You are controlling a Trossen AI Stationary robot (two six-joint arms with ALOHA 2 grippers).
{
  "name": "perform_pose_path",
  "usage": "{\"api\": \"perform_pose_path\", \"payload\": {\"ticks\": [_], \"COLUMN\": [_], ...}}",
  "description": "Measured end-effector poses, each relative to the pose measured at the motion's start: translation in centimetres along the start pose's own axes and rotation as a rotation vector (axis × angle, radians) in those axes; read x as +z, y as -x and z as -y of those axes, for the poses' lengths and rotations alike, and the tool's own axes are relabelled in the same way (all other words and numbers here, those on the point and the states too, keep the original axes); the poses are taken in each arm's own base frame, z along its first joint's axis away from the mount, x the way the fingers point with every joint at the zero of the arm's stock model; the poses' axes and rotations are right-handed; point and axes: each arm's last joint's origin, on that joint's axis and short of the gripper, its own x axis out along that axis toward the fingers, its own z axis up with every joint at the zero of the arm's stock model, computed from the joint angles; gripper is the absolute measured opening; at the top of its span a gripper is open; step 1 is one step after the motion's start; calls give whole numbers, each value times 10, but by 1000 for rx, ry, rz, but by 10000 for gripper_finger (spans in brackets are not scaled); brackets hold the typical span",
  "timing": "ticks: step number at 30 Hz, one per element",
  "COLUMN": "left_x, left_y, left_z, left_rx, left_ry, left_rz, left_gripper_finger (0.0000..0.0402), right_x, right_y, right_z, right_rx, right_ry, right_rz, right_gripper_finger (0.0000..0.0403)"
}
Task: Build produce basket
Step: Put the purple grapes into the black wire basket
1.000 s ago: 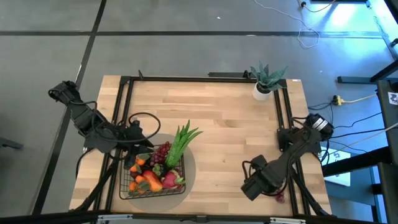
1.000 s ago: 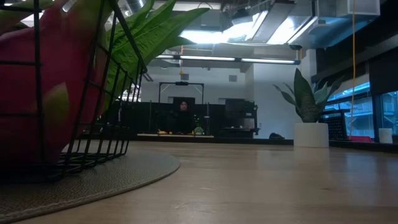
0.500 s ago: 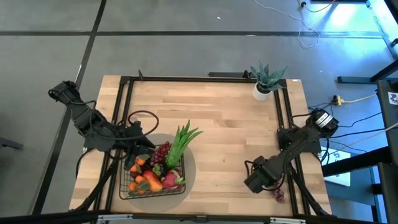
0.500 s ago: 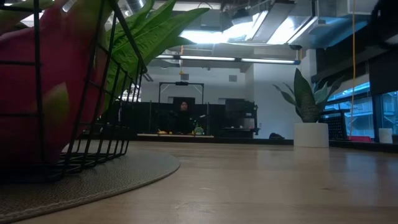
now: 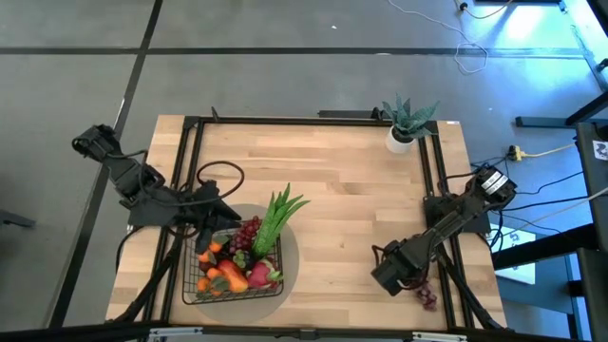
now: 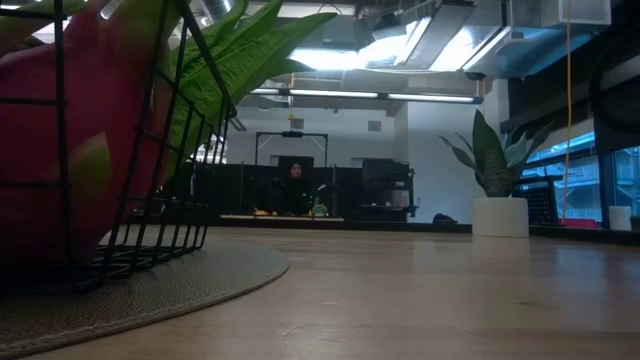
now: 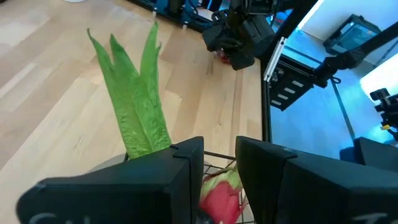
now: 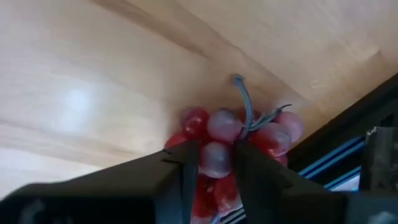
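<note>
The black wire basket [image 5: 233, 296] sits on a round grey mat near the table's near-left corner. It holds green leafy stalks [image 5: 277, 217], dark grapes [image 5: 245, 233], small oranges [image 5: 211, 249], a mango [image 5: 228, 275] and a pink dragon fruit [image 5: 261, 275]. My left gripper [image 5: 217, 228] hovers over the basket's far-left corner with a narrow gap between its fingers [image 7: 219, 168]; the dragon fruit [image 7: 217, 196] shows below. A red-purple grape bunch [image 5: 427, 297] lies on the table by the right rail. My right gripper [image 5: 407, 283] is open, low over it, fingers astride it [image 8: 214, 174]. My right gripper comes slanting down from the table's right at the grape bunch [image 8: 230, 134] lying on the table. One finger [image 8: 180, 177] stands on each side of the nearest grape [image 8: 214, 158]. I cannot tell whether they touch it.
A spiky green plant in a white pot [image 5: 404, 128] stands at the far-right corner. A black rail frame [image 5: 439, 204] runs along the table's edges, close beside the grapes. Bare wood [image 5: 351, 209] lies between the basket and the right arm. A cable loop [image 5: 214, 176] lies beside the left arm.
My left gripper has barely moved and is still at the basket's far-left corner. My right gripper has moved down toward the grape bunch. The produce in the basket has not moved.
</note>
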Motion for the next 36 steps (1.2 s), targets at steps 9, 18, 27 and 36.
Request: {"api": "perform_pose_path", "payload": {"ticks": [9, 18, 27, 36], "left_x": [1, 0, 1, -1], "left_y": [-1, -1, 1, 2], "left_z": [-1, -1, -2, -3], "left_rx": [8, -9, -12, -22], "left_ry": [3, 3, 6, -32], "left_rz": [2, -14, -10, -46], "left_gripper_finger": [82, 82, 82, 82], "right_x": [1, 1, 5, 4], "right_y": [-4, 29, 122, 217], "right_z": [1, -22, -47, -36], "right_rx": [0, 138, 332, 437], "right_ry": [6, 79, 237, 314], "right_rz": [-12, 76, 260, 520], "right_gripper_finger": [31, 3, 0, 0]}}
